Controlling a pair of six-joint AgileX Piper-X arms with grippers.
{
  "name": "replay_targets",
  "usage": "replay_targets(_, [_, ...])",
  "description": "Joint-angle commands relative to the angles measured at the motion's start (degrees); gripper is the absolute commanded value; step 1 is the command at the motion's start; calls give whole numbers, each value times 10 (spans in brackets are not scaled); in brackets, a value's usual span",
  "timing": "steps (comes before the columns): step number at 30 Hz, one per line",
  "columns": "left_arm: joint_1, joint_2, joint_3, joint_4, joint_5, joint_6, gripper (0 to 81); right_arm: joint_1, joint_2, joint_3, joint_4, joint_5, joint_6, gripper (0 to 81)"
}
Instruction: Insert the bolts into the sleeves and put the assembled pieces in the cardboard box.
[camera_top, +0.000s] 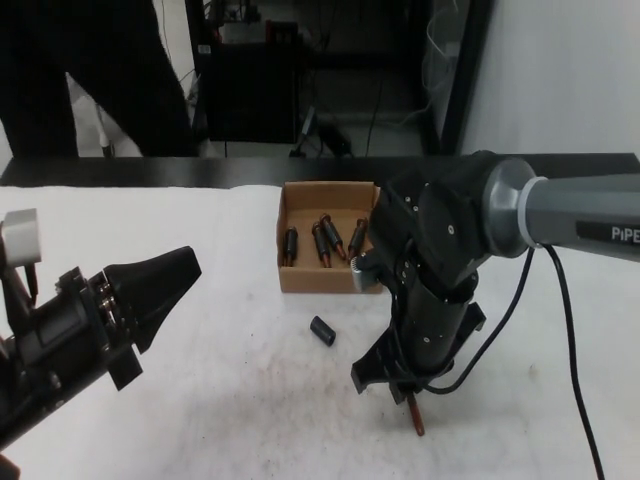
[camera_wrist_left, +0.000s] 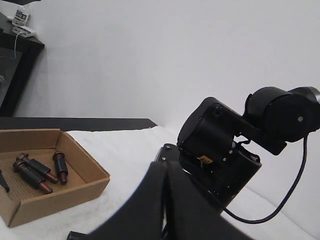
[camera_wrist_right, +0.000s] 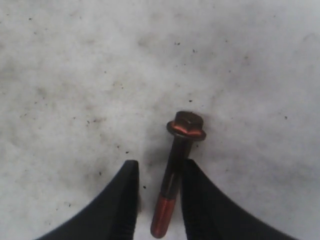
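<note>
Four assembled pieces (camera_top: 322, 243) in your brown cardboard box (camera_top: 325, 278), 12 o'clock; black cylindrical sleeve (camera_top: 321, 330) unfilled. Right gripper (camera_wrist_right: 160, 166), unclenched, straddles coppery hex bolt (camera_wrist_right: 176, 150); left gripper (camera_top: 182, 268) clenched, empty.

Rear overhead, left wrist (box (camera_top: 316, 279) shared)

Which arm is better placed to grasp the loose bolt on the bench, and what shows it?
Right. The right gripper is down over the bolt, open, with a finger on each side of its shank. The left gripper is shut and well away across the bench.
</note>
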Motion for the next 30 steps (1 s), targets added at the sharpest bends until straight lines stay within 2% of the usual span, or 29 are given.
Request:
replay_targets(1, [1,-8,-1,-11,6,1,3,1,-1,4,-13,-1,1,282])
replay_targets(22, [1,-8,-1,-11,6,1,3,-3,-1,45,-82,1,26,270])
replay_targets(25, [1,-8,-1,-11,6,1,3,-10,-1,45,-85,1,26,214])
replay_targets(27, [1,-8,-1,-11,6,1,3,-15,-1,45,-85,1,21,131])
replay_targets(29, [1,-8,-1,-11,6,1,3,-16,-1,45,-85,1,-6,13])
replay_targets(30, [1,-8,-1,-11,6,1,3,-16,-1,45,-85,1,-17,7])
